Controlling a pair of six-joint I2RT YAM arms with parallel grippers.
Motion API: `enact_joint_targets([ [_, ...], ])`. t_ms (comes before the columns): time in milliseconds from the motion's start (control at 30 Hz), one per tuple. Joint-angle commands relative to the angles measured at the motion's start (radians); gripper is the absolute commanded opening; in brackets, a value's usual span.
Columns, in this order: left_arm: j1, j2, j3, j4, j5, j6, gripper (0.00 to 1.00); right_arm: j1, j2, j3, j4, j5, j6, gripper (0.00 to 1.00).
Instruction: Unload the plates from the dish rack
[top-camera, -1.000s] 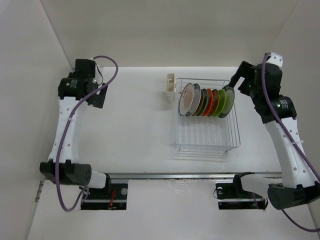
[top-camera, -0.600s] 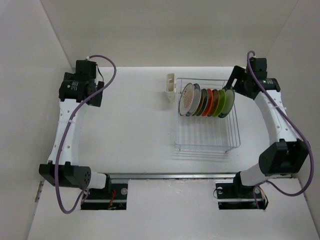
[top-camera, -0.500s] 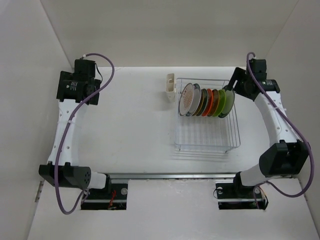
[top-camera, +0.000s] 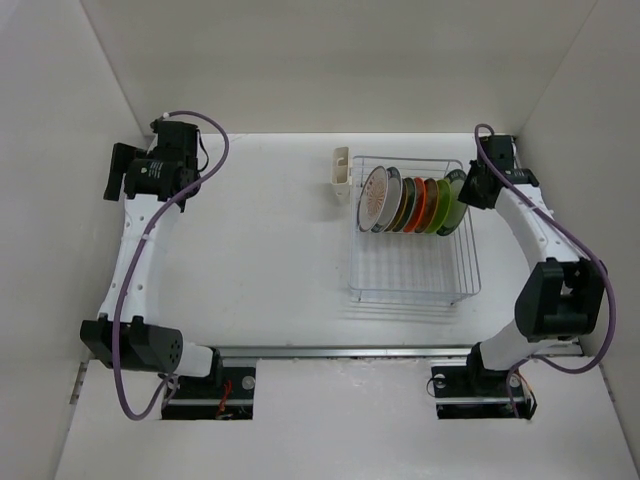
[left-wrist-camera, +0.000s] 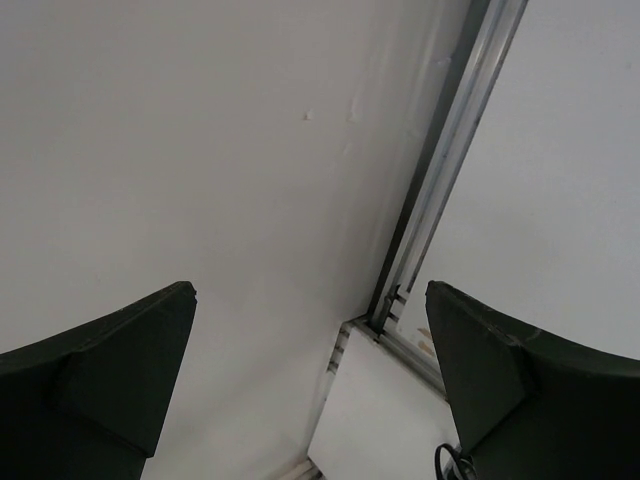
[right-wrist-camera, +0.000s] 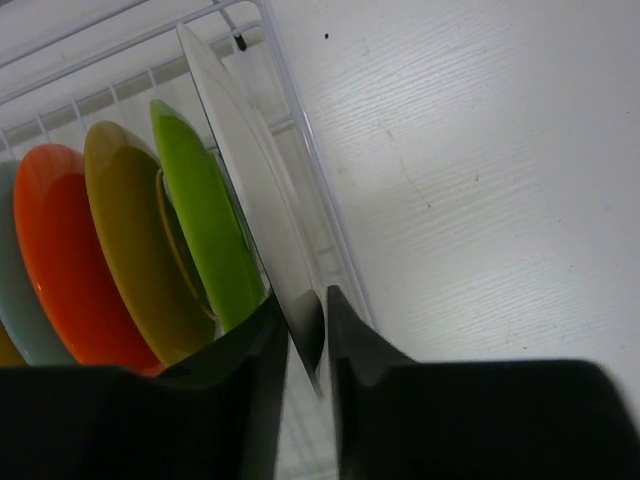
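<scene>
White plate (right-wrist-camera: 250, 180), outermost of the row, is the piece in hand. It stands on edge at the 3 o'clock end of the plates (top-camera: 415, 203), which fill the 12 o'clock end of the rack (top-camera: 415, 275). The rack sits toward 2 o'clock on the table (top-camera: 270, 240). Wrist view: right gripper (right-wrist-camera: 305, 305) straddles the rim, one finger on each face, both seeming to bear on it, so I read it as clenched on the white plate. Lime plate (right-wrist-camera: 200, 220) is next in and leans close; side wire (right-wrist-camera: 308, 150) of the rack runs just beside the other face. Left gripper (left-wrist-camera: 310, 300) is spread wide with nothing in it, up at 10 o'clock, well apart from the rack. Step, by my reading: extract the first plate; none is out yet. To do it well, check that the bite reaches past the rim before lifting. The hold looks to be at the edge only, so slip or pivot is the risk. Lift straight up in the plate's own plane, with no drift toward 9 o'clock onto the lime plate or toward 3 o'clock into the side wire. Go slowly until the lower edge clears the dividers.
</scene>
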Motion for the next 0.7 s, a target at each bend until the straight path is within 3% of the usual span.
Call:
enact_joint_targets([
  [0,-0.005,0.008,-0.003,-0.028,-0.1,-0.012,1.0,0.0,0.013,0.01,0.066,0.042,-0.002,0.21],
  [167,-0.005,0.028,-0.003,-0.028,-0.163,-0.003,1.0,0.0,0.011,0.03,0.056,0.118,-0.002,0.0],
  [367,-0.027,0.037,-0.034,0.028,-0.281,0.05,1.0,0.094,-0.065,0.129,-0.021,0.299,-0.012,0.0],
  [500,-0.027,0.047,0.027,-0.04,-0.14,-0.029,1.0,0.163,-0.066,0.287,-0.156,0.503,-0.012,0.0],
  [533,-0.027,0.047,0.073,-0.095,-0.052,-0.046,1.0,0.186,-0.066,0.327,-0.192,0.618,-0.012,0.0],
  [667,-0.027,0.067,0.186,-0.195,0.2,-0.1,1.0,0.223,-0.043,0.514,-0.334,0.822,-0.012,0.0],
])
